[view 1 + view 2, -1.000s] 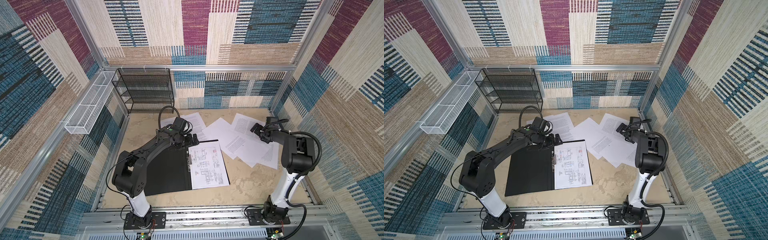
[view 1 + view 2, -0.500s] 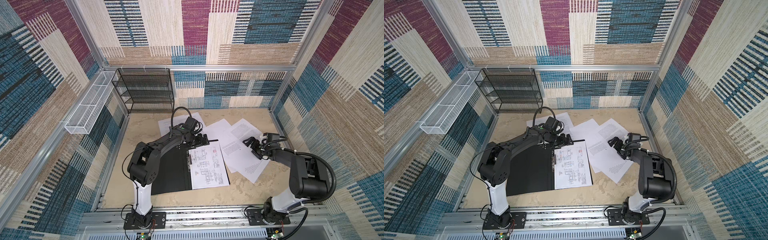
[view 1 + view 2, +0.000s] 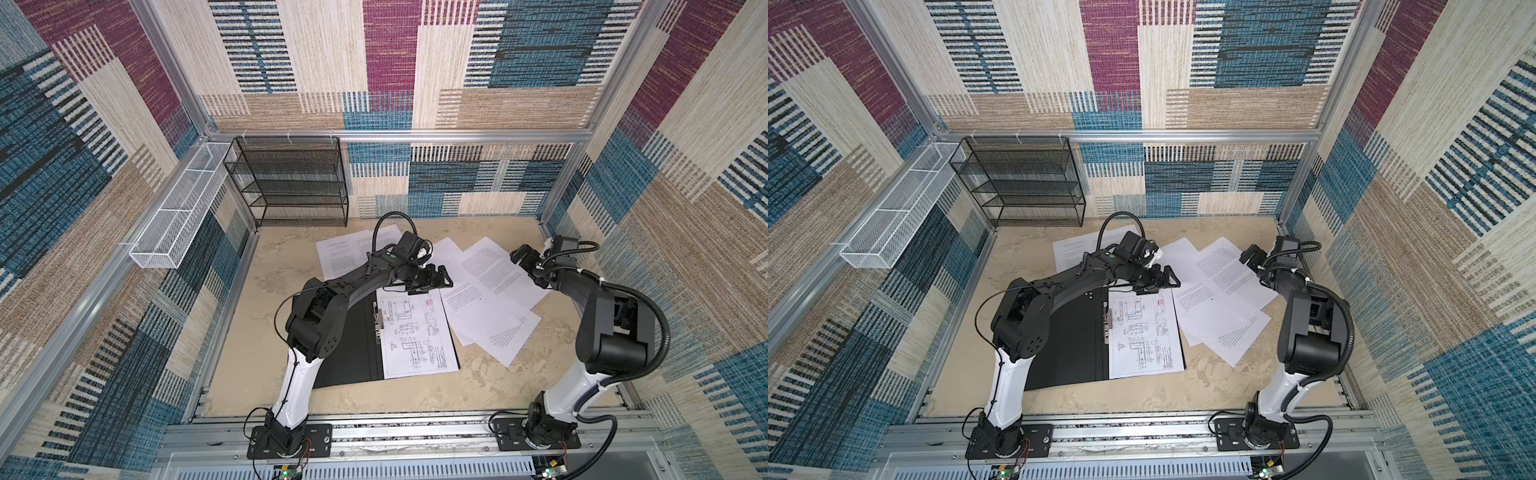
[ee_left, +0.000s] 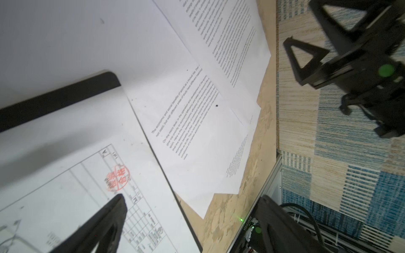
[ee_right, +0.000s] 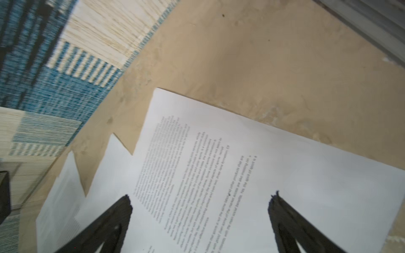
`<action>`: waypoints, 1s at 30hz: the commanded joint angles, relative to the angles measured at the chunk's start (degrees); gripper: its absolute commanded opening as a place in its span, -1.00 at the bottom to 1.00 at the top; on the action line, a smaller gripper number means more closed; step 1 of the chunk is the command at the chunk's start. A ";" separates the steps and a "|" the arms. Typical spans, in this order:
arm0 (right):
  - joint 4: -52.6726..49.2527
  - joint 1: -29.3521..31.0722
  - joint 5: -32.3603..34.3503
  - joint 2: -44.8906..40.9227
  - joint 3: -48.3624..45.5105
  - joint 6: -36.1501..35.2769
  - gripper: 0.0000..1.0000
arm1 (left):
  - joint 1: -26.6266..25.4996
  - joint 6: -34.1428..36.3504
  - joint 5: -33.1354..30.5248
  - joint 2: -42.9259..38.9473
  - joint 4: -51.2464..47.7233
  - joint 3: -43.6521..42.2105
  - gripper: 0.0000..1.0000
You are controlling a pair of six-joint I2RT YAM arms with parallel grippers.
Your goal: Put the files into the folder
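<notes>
Two spread, empty tools: left tool (image 3: 436, 279) has shifted toward right tool (image 3: 530, 266), over the folder (image 3: 353, 353). Text sheets (image 3: 490, 270) lie beneath right tool.

Colour notes: black, white and sand, ringed by loud patchwork.
Inside of the folder (image 3: 357, 357): plain black. The drawing sheet (image 3: 415, 332): white, thin black line drawings and a ruled table, one red-orange round stamp (image 4: 118, 179). The text sheets (image 3: 490, 270): white, grey-black blocks of print. The table (image 3: 478, 390): sandy beige, mottled paler. The walls (image 3: 390, 54): woven patchwork of blue, magenta, cream and tan, many patches striped. The shelf rack (image 3: 291, 183): black wire mesh. The basket (image 3: 178, 208): white mesh. The frame rails (image 3: 415, 135): silver. My left arm (image 3: 320, 316) and my right arm (image 3: 611, 328): black, lowest link white; small green light (image 4: 386, 70) near my right wrist.
</notes>
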 commanded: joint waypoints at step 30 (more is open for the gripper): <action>-0.32 3.69 -10.83 -17.01 -16.01 -0.61 0.99 | -4.06 -0.01 -3.75 26.68 -6.99 38.87 0.84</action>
